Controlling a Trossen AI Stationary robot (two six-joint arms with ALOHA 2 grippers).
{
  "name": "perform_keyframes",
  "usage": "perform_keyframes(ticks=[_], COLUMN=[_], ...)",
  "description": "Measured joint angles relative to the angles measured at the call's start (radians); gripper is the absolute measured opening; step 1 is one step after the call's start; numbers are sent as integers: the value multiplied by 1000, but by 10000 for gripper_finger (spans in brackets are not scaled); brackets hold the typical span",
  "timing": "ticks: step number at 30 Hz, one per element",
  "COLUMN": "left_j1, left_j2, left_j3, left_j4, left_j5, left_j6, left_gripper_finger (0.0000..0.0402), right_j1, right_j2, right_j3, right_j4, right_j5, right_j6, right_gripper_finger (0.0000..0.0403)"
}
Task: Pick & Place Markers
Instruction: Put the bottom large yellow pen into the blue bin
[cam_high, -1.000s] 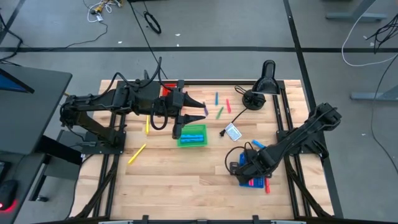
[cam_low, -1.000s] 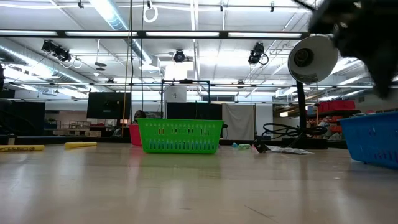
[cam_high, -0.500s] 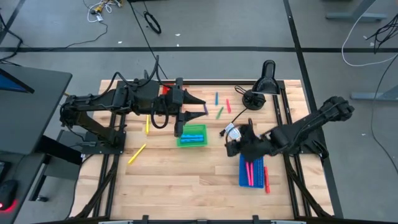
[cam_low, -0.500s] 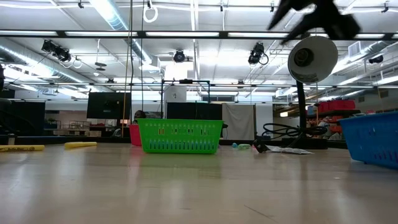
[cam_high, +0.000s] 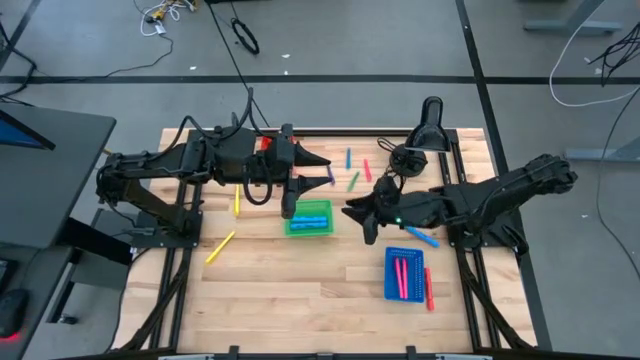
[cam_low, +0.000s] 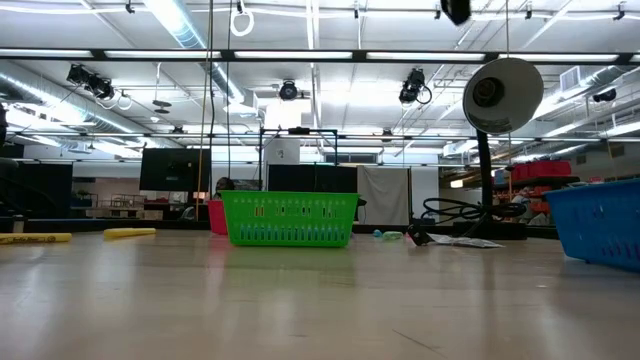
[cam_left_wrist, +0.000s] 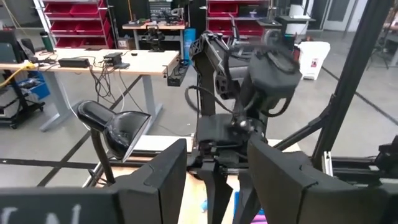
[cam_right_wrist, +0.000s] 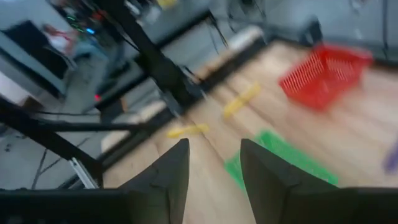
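Right gripper (cam_high: 352, 212) hangs mid-table with its fingers apart and nothing between them, probably heading for the loose markers (cam_high: 353, 180) near the lamp (cam_high: 428, 122). Left gripper (cam_high: 322, 172) waits above the green tray (cam_high: 308, 217), half open and empty. Pink ones already sit in the blue tray (cam_high: 404, 274).

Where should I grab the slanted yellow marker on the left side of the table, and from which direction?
Grip the yellow marker at mid-length, coming straight down from above. It lies flat and slanted on the table, apart from other things, so the jaws should probably close across its thin width.
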Motion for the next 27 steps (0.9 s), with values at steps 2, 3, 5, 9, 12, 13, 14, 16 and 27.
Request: perform_keyframes(ticks=[2,3,5,9,12,13,14,16,27], left_j1=[0,0,0,0,-1,-1,-1,0,0], left_j2=[0,0,0,0,0,0,-5,-22,-136], left_j3=[0,0,0,0,0,0,0,0,0], left_j4=[4,5,5,5,4,0,-16,-84,-346], left_j5=[0,0,0,-1,-48,-87,-123,-172,-228], left_j6=[-4,-4,-5,-35,-94,-129,-156,-189,-320], left_gripper_finger=[177,177,177,177,177,177,177,177,177], right_j1=[-10,-17,-33,-69,-98,-106,-112,-119,-129], right_j2=[0,0,-4,-13,-18,-23,-25,-25,-25], right_j3=[0,0,0,1,5,10,18,43,155], right_j4=[84,131,229,401,448,440,426,385,263], right_j5=[-4,-16,-73,-176,-273,-302,-324,-341,-365], right_j6=[-79,-123,-223,-324,-326,-326,-330,-337,-428], right_gripper_finger=[141,141,141,149,158,161,163,166,167])
